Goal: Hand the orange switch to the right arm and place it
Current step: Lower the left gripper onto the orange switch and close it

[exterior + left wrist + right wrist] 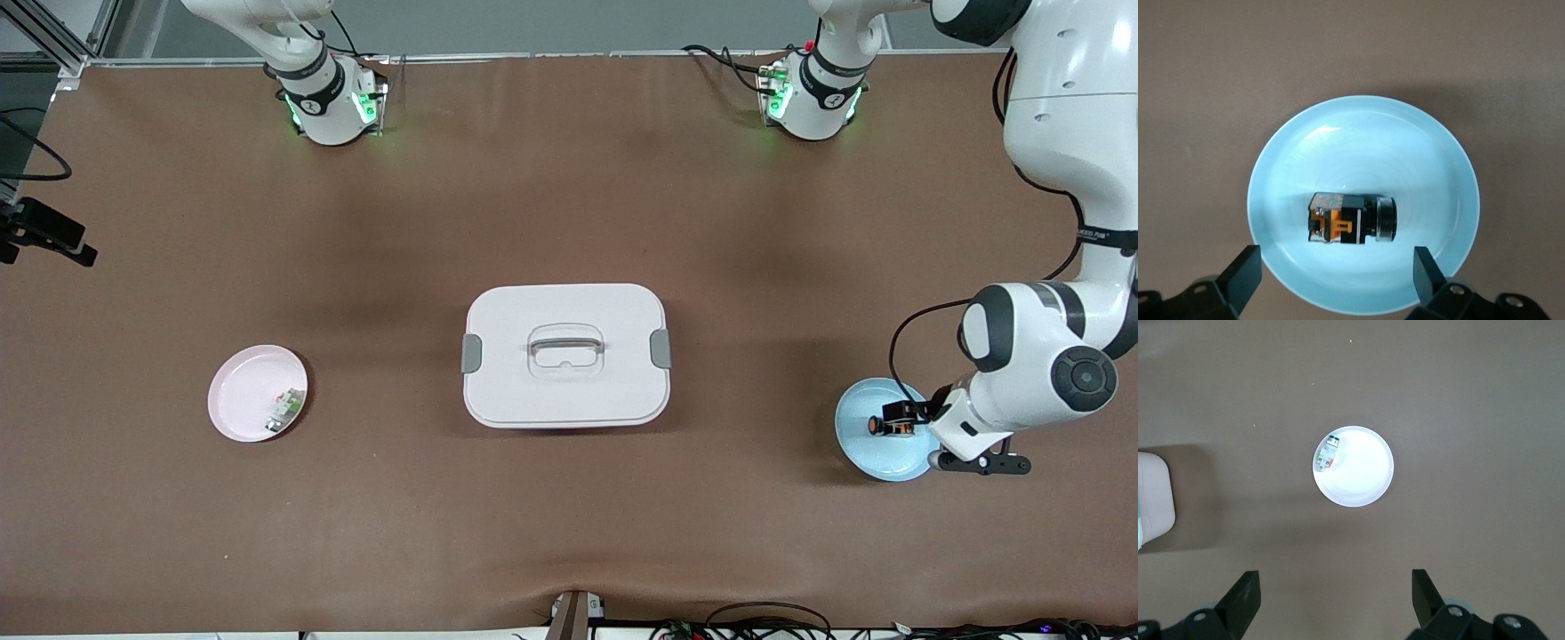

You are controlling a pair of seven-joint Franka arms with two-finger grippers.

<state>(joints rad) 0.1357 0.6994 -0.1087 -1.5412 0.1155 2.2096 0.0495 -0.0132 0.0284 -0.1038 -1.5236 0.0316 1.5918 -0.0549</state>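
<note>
While both arms stand over opposite ends of the table, the items read as follows.

Left gripper: hangs low over the blue plate at the left arm's end of the table. Fingers spread wide, nothing between them, touching nothing. In the left wrist view both fingertips frame the plate's rim.

Orange switch: lies on its side in the blue plate, directly below the left gripper and between the lines of its two fingers, apart from both. Black cylindrical body, orange and white marks at one end, a dark ringed cap at the other. In the front view the switch shows just beside the left wrist, partly covered by it.

Right gripper: seen partly in the front view, held high above the table at the right arm's end. Fingers spread wide and empty. The right arm's base shows at the top of the front view; the hand's dark fingers show at that view's left edge.

Pink plate: well below the right gripper, on the brown table. Small green-white part lies in it, against the rim.

White lidded box: mid-table, between the two plates and well apart from each. Grey latch at either end, recessed handle in the lid. One corner of it shows at the edge of the right wrist view.
</note>
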